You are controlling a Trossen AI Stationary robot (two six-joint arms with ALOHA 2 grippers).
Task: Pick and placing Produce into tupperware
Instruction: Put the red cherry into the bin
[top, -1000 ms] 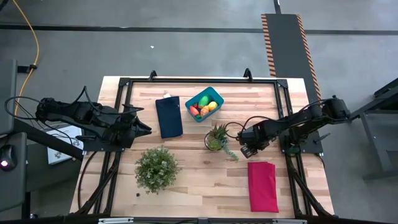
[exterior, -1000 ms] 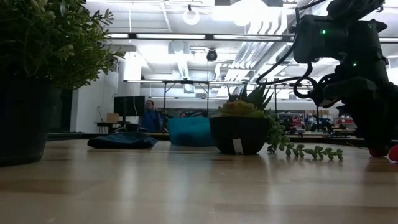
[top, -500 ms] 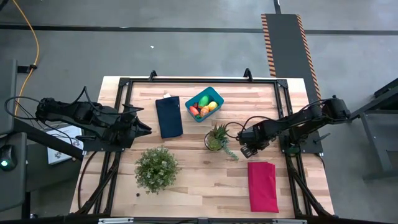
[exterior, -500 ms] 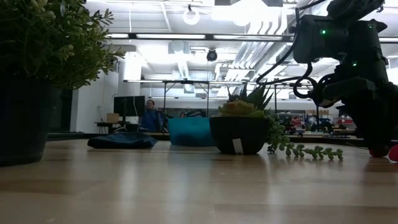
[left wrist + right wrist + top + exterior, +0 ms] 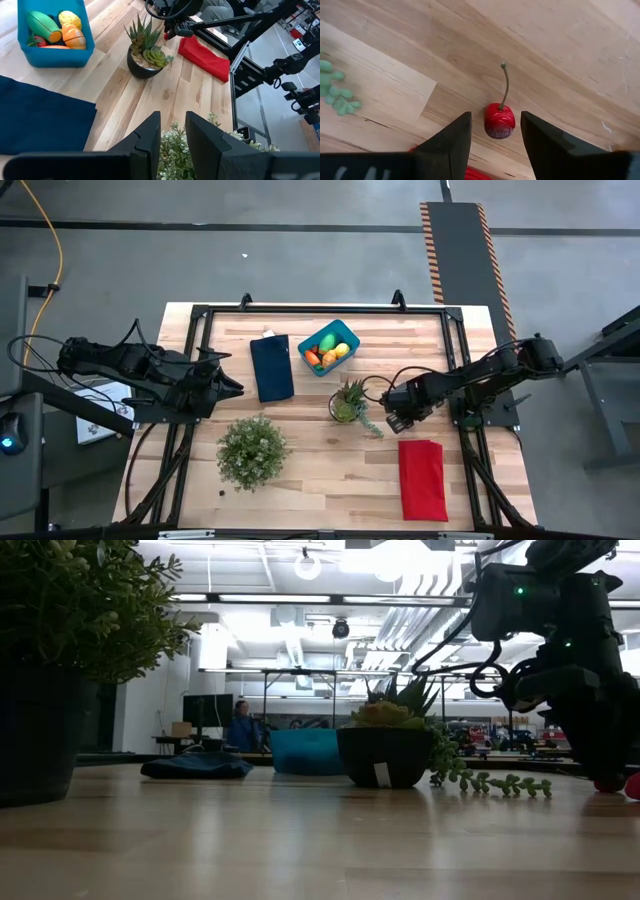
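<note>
While the blue tupperware (image 5: 329, 347) at the far side of the table already carries a green piece, an orange one, a yellow one and a carrot, the right gripper (image 5: 492, 131) is down over a last piece: a red cherry (image 5: 499, 120) with a long stem, lying on the bare wood. Taking the succulent pot (image 5: 347, 402) as the landmark, that cherry sits out on the pot's right-arm side, close to the red cloth (image 5: 423, 478), while the tub lies just beyond the pot toward the far edge.

So this reads as the pick step, grasp not yet made. Both fingers (image 5: 451, 137) stand parted, one on each side of the fruit, with wood showing between each finger and the red skin; nothing is gripped. Next move, by my reckoning: ease down a touch, pinch across the cherry's body rather than the stem, lift clear of the succulent's trailing strands, then carry it past the pot to the tub.

Over on the far side of the pot, the left gripper (image 5: 172, 132) waits by the dark blue cloth (image 5: 271, 367), fingers slightly apart and empty.
</note>
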